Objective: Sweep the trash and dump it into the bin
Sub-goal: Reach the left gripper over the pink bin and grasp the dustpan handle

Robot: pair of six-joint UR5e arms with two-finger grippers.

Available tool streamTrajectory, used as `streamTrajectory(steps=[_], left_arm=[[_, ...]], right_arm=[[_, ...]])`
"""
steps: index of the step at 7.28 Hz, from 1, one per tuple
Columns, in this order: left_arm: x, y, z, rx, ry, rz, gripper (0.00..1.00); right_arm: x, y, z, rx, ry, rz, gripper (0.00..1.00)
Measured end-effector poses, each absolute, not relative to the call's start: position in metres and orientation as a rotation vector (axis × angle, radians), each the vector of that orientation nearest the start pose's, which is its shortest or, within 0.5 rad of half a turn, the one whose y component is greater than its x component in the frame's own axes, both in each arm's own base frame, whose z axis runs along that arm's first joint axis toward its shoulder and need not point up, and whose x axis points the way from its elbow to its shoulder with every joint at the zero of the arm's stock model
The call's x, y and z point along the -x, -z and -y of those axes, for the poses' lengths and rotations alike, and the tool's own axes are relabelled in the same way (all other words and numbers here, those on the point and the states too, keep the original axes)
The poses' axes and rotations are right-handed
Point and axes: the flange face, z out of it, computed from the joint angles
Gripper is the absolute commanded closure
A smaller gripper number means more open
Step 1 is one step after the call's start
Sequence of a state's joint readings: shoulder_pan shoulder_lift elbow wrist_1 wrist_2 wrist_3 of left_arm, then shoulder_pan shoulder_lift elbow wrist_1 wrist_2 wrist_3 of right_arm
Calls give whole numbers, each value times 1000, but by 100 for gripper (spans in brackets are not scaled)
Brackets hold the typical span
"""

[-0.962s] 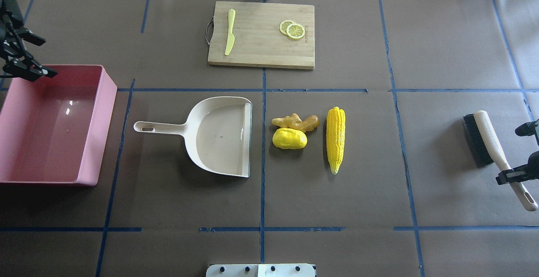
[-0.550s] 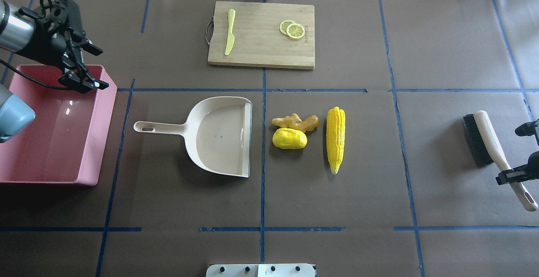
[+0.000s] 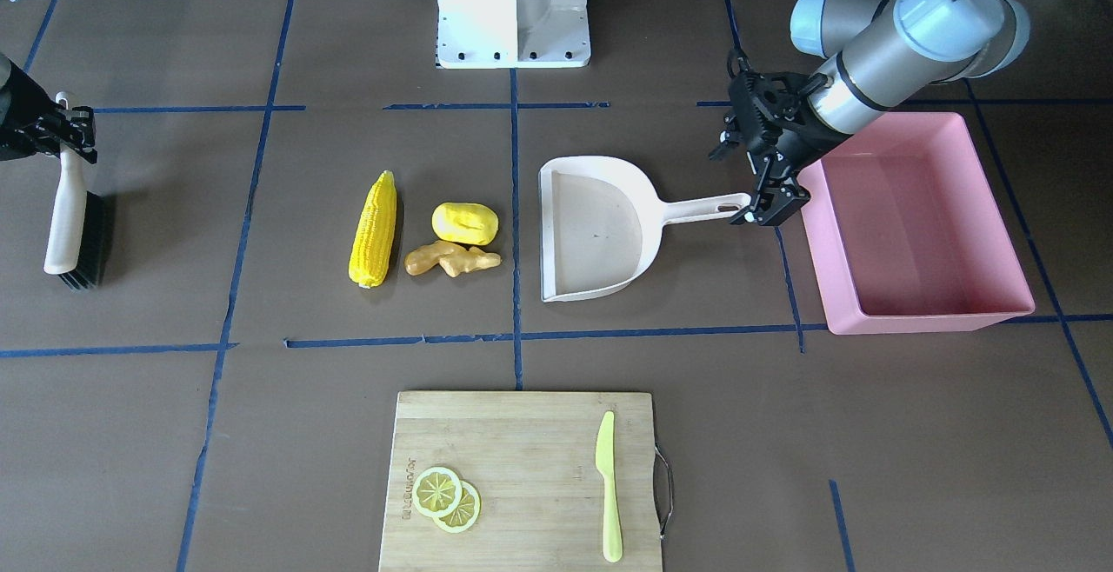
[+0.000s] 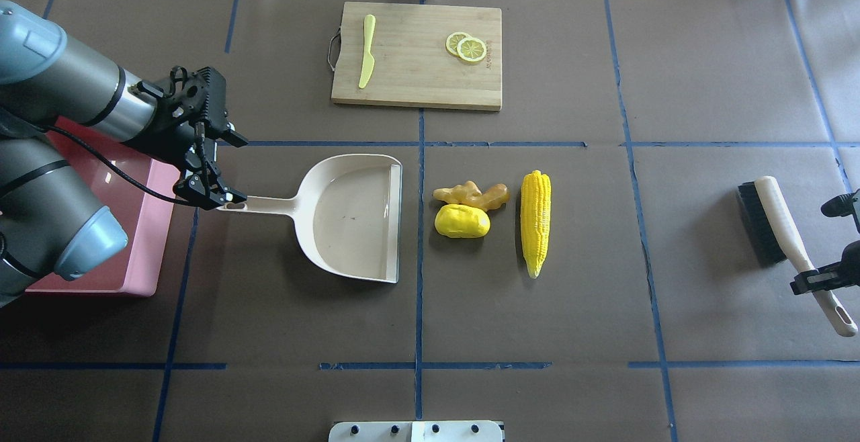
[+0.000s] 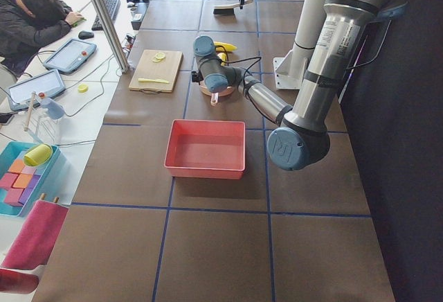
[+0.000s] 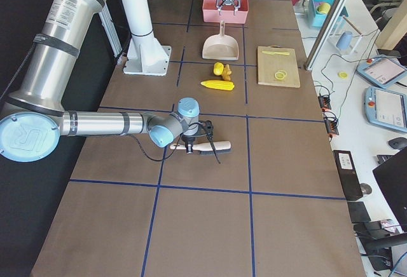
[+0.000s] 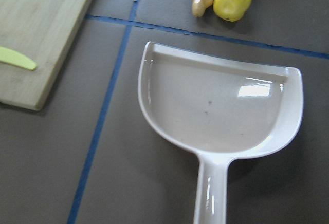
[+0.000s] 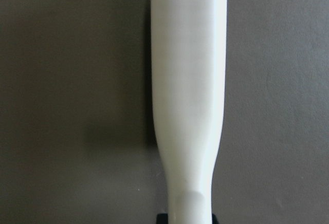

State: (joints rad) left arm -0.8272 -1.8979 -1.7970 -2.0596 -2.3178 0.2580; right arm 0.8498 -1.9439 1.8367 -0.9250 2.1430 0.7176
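Trash [image 4: 463, 224]: three toy foods on the brown table [image 4: 605, 294], mid-table, outside both dustpan and bin.
Base plate [image 4: 416, 430]: white, at the near table edge, centred.
Corn cob [image 4: 536, 224]: lying lengthwise near-to-far, on the robot's right of the other two, slightly apart from them.
Yellow lump [image 4: 457, 217]: just beyond the dustpan's open mouth, on its right.
Ginger root [image 4: 470, 195]: touching the lump's far side.
Dustpan [image 4: 353, 217]: cream, flat on the table, mouth facing the trash, handle pointing toward the bin.
Left gripper [image 4: 236, 168]: poised over the tip of the dustpan handle, fingers spread wide, nothing between them.
Bin [image 4: 153, 254]: pink tub at the robot's left end, partly hidden under the left arm.
Brush [image 4: 776, 217]: lying at the robot's right end, well apart from the trash, black bristles toward the corn.
Right gripper [image 4: 816, 248]: down at the brush handle, fingers closed on it, one on each side, holding it.
Cutting board [image 4: 416, 59]: wooden, at the far side, centred.
Knife [image 4: 367, 49]: yellow-green, on the board's left part.
Lemon slices [image 4: 468, 48]: two, overlapping, on the board's right part.
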Motion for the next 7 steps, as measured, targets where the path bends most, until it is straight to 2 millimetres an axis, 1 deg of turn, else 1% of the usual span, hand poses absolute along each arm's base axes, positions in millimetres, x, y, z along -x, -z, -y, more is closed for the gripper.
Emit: streamTrajectory(steps=[2, 3, 4, 7], left_arm=[[-369, -306, 460, -850, -1296, -983, 0], [-373, -306, 460, -856, -1302, -972, 0], [-375, -311, 462, -871, -1316, -942, 0], [-384, -333, 469, -864, -1358, -894, 0]], right_arm=[[180, -621, 325, -26, 158, 765, 100], [180, -621, 325, -27, 158, 765, 100], [180, -621, 325, -27, 158, 765, 100], [179, -622, 325, -26, 157, 764, 100]])
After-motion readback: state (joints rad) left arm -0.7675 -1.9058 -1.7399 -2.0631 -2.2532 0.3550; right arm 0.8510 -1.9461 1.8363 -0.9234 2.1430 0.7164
